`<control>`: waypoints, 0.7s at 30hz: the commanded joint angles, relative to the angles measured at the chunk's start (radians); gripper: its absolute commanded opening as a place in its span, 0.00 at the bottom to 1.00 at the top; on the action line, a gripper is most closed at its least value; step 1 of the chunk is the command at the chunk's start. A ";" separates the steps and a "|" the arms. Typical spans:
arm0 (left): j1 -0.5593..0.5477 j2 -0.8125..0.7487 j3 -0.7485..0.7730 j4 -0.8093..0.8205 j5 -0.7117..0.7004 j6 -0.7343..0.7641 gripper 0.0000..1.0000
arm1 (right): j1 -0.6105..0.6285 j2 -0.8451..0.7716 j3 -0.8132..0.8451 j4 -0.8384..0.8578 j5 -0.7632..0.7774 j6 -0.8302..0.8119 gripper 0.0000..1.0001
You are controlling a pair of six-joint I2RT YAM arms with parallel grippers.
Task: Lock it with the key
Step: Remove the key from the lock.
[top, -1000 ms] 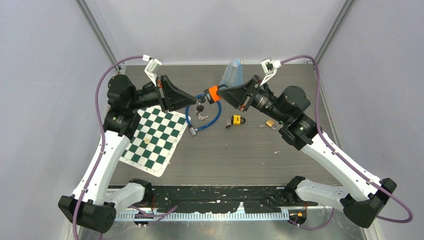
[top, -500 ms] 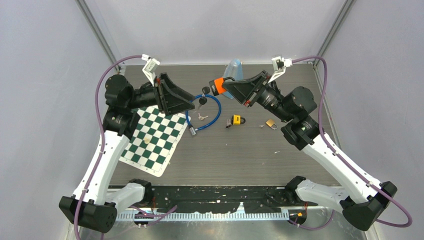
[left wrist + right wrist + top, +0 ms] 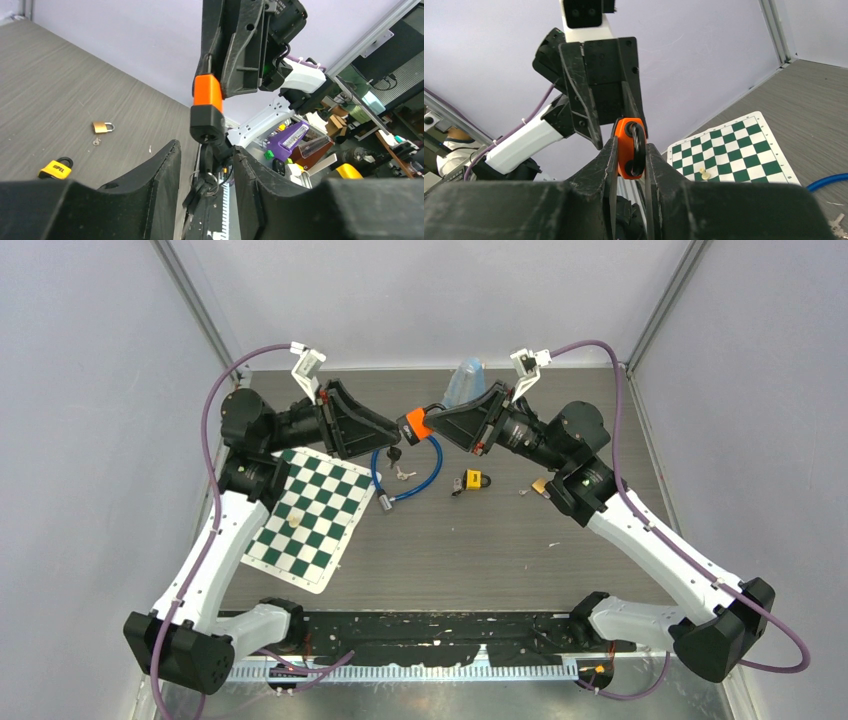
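An orange and black padlock (image 3: 415, 424) is held in the air above the back of the table. My right gripper (image 3: 425, 422) is shut on its orange body, which also shows in the right wrist view (image 3: 628, 150) between my right gripper's tips (image 3: 630, 145). In the left wrist view the lock (image 3: 207, 95) hangs with its black end down. A black-headed key (image 3: 216, 152) sits at its keyhole. My left gripper (image 3: 205, 147) is closing around the key head, and spare keys on a ring (image 3: 200, 187) dangle below. From above, my left gripper (image 3: 393, 432) meets the lock tip to tip.
A blue cable lock (image 3: 430, 465) with loose keys (image 3: 403, 473), a yellow padlock (image 3: 473, 480) and a brass padlock (image 3: 541, 486) lie on the table. A chessboard mat (image 3: 310, 515) with a pawn (image 3: 296, 519) lies left. A clear bottle (image 3: 465, 380) stands at the back.
Half a second ago the lock and my left gripper were apart. Both arms have come together, so the key head is now between my left gripper's tips.
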 commanded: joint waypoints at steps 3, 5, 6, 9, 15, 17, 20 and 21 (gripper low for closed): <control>-0.008 0.009 -0.035 0.073 0.021 -0.034 0.41 | -0.001 0.010 0.052 0.129 -0.032 0.029 0.05; -0.010 0.012 -0.049 0.100 0.028 -0.054 0.41 | 0.000 0.016 0.050 0.129 -0.030 0.022 0.05; -0.010 0.013 -0.055 0.117 0.030 -0.069 0.38 | 0.000 0.021 0.051 0.130 -0.033 0.020 0.05; -0.010 0.021 -0.070 0.169 0.034 -0.110 0.23 | 0.000 0.031 0.043 0.143 -0.034 0.014 0.05; -0.009 0.051 -0.058 0.168 0.068 -0.120 0.00 | 0.000 0.031 0.031 0.156 -0.005 0.001 0.05; -0.002 0.047 -0.057 0.153 0.080 -0.103 0.00 | 0.000 0.018 0.022 0.156 0.030 -0.012 0.05; 0.015 0.026 -0.055 0.086 0.084 -0.047 0.00 | 0.000 -0.001 0.015 0.150 0.076 -0.034 0.05; 0.022 0.018 -0.052 0.049 0.084 -0.017 0.00 | -0.001 -0.011 0.013 0.149 0.099 -0.038 0.05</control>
